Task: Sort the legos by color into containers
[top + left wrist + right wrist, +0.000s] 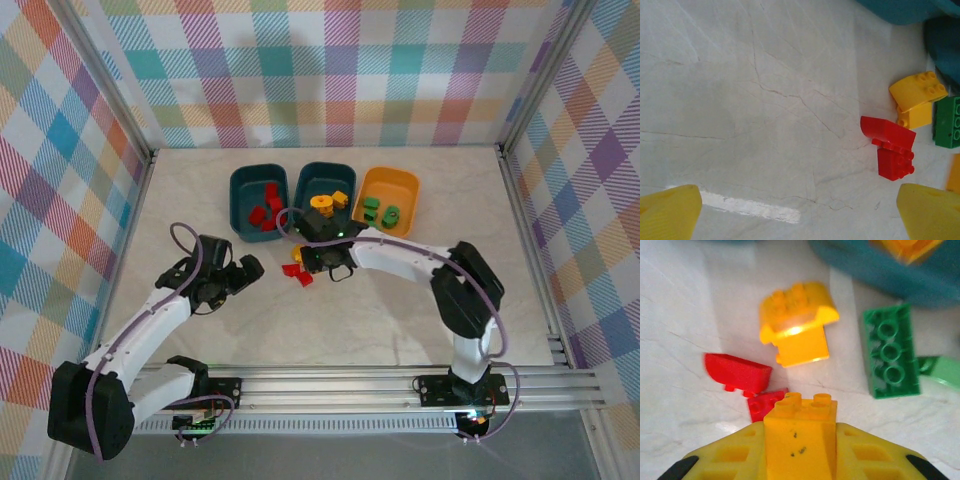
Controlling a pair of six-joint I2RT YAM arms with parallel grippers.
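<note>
My right gripper [800, 426] is shut on a yellow brick [801, 440], studs pointing away, well above the table. On the table in front of it lie a curved yellow lego [797, 320], a green brick [889, 352] and two red legos [737, 372]. From above, the right gripper [324, 264] hovers just in front of the middle teal container [308, 178], which holds yellow legos. The left teal container [240, 200] holds red ones and the orange container [405, 185] green ones. My left gripper [250, 272] is open, with nothing between its fingers [670, 212].
In the left wrist view the red legos [888, 134], yellow lego [917, 95] and green brick [947, 121] lie to the right of the open jaws. A teal tub's edge [905, 10] is beyond them. Checked walls enclose the table.
</note>
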